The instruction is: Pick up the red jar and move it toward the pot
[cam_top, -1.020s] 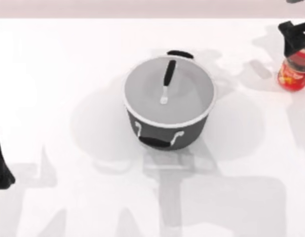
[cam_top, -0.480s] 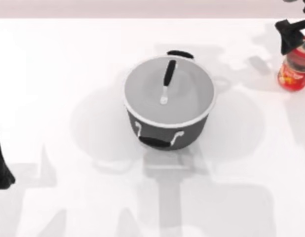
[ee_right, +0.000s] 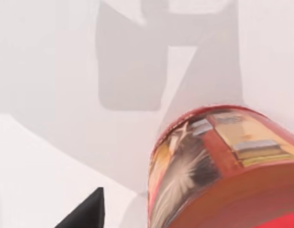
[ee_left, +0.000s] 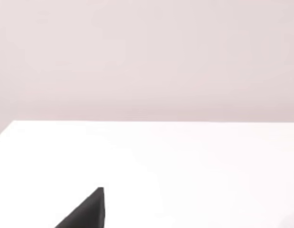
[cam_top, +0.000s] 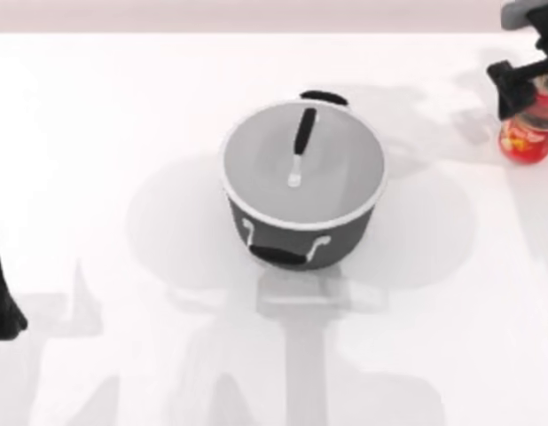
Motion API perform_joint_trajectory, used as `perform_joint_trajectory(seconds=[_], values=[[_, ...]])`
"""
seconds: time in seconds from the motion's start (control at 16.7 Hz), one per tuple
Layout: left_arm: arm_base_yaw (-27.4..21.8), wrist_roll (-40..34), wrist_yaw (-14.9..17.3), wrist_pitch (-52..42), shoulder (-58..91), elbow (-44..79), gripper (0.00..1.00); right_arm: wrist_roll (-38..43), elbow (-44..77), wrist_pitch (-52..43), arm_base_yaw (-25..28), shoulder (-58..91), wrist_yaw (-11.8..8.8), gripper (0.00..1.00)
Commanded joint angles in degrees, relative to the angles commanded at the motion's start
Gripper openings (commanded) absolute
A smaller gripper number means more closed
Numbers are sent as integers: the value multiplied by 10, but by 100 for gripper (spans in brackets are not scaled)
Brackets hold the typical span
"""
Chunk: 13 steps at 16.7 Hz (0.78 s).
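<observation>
The red jar stands at the counter's far right edge, well apart from the pot — the right gripper has dropped lower over its lid than before. Whether its jaws pinch it, I cannot tell. The left arm stays parked at the left edge.

- Open bench lies between the red jar at the right edge and the pot.
- The pot alone blocks the centre.
</observation>
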Motion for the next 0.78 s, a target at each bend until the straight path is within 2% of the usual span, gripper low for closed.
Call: perform_joint_trajectory(seconds=[0.18, 0.48, 0.78], values=[[0, 0, 0, 0, 0, 0, 100, 1, -58, 38, 1, -21, 0, 100], [0, 0, 0, 0, 0, 0, 100, 1, -66, 43, 1, -24, 0, 100], [0, 0, 0, 0, 0, 0, 100, 1, -66, 43, 1, -24, 0, 62]])
